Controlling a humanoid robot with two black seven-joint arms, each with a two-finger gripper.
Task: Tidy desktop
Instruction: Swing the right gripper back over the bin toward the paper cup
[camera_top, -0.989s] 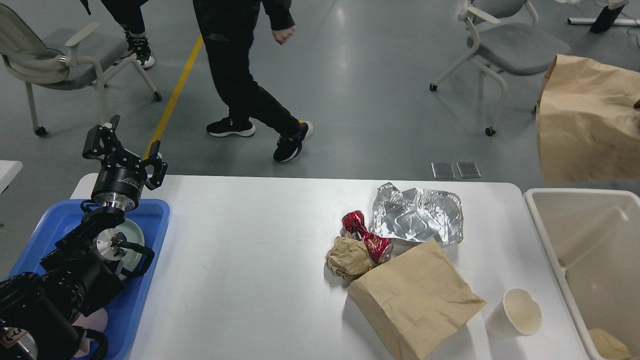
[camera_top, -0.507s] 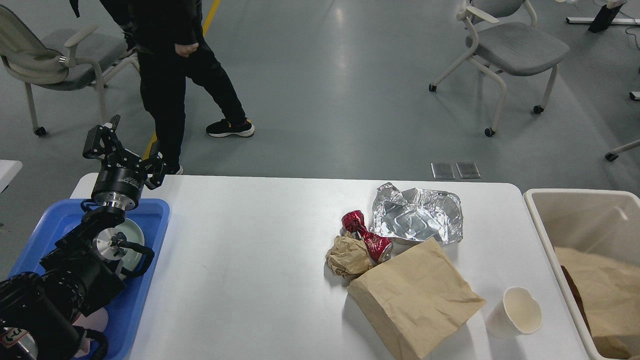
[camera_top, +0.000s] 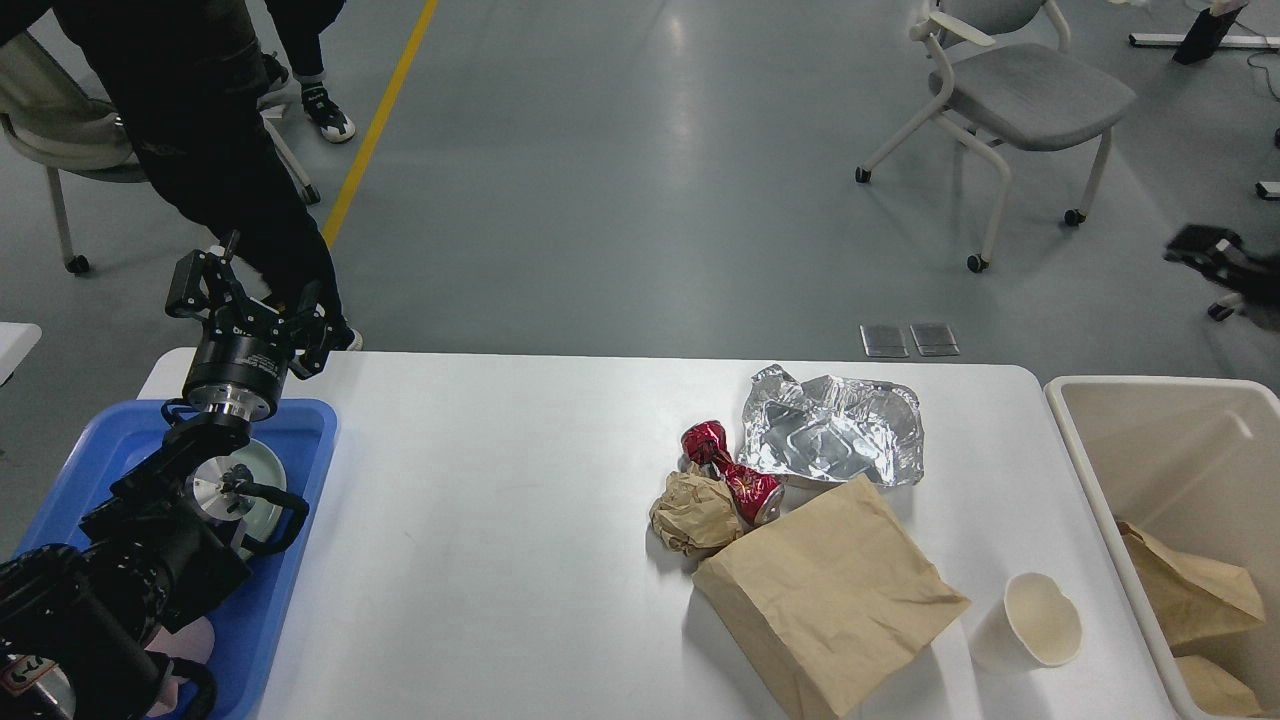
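Brown bag (camera_top: 1190, 600) now settled in beige bin (camera_top: 1075, 440), cup (camera_top: 1040, 635) beside flat bag (camera_top: 830, 600)

White desktop (camera_top: 500, 520) — paper bag (camera_top: 830, 590), crushed can (camera_top: 735, 475), foil (camera_top: 835, 435), cup (camera_top: 1035, 620).

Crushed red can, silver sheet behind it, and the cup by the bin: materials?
Can: looks like thin metal, glossy red, crumpled with sharp dents. Silver sheet: likely aluminium foil, mirror-bright with creased folds. Cup: probably paper, matte off-white with a thin rim, though plastic can't be ruled out.
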